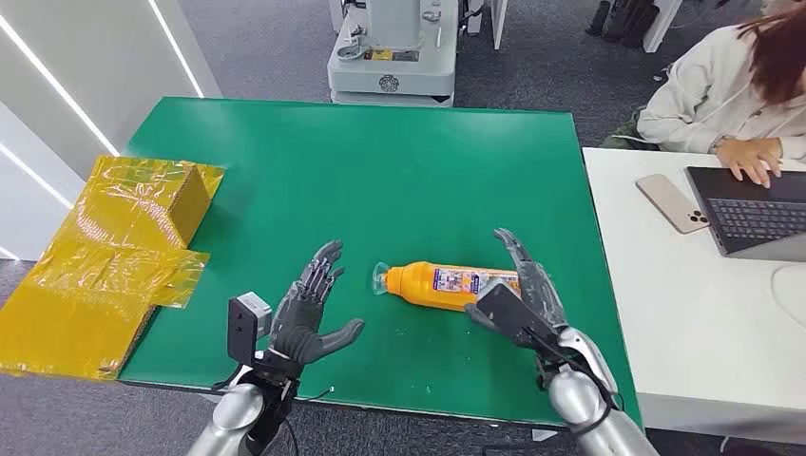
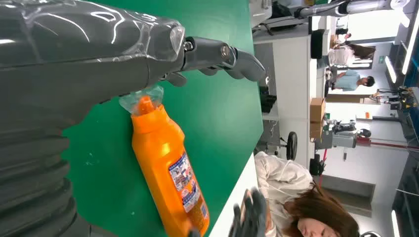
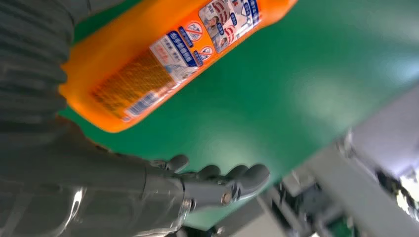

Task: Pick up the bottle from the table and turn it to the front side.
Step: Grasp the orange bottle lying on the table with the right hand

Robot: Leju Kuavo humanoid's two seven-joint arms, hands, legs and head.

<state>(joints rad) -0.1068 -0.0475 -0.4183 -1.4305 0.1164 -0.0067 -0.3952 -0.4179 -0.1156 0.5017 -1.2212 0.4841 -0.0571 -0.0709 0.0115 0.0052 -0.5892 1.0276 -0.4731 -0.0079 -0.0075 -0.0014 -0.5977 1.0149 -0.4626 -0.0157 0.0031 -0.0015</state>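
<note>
— Head view first: right hand point(image 1: 526, 299) spread wide, holding nothing, palm set just beside the base end of the orange detergent bottle point(image 1: 447, 283). Touching or a hair apart? Cannot tell from here.

— Right wrist view agrees: fingers point(image 3: 237, 178) apart and off the bottle point(image 3: 148, 64), bare green table point(image 3: 276, 98) between them. Left hand point(image 1: 309, 313) likewise released, fingers fanned, near the capped neck end but short of it.

— So, still the reach. Bottle flat on its side, mid-table toward the near edge, neck toward the left hand, small-print label facing up.

— Best to close the right hand around the body near the base, thumb on one side and fingers on the other, before any lift. Round, smooth plastic: likely to roll if nudged from one side only.

— Worth steadying with the left at the neck, then rotating about the long axis until the front label shows.

— And staying clear of the yellow wrapped box point(image 1: 143, 204) off at the left.
</note>
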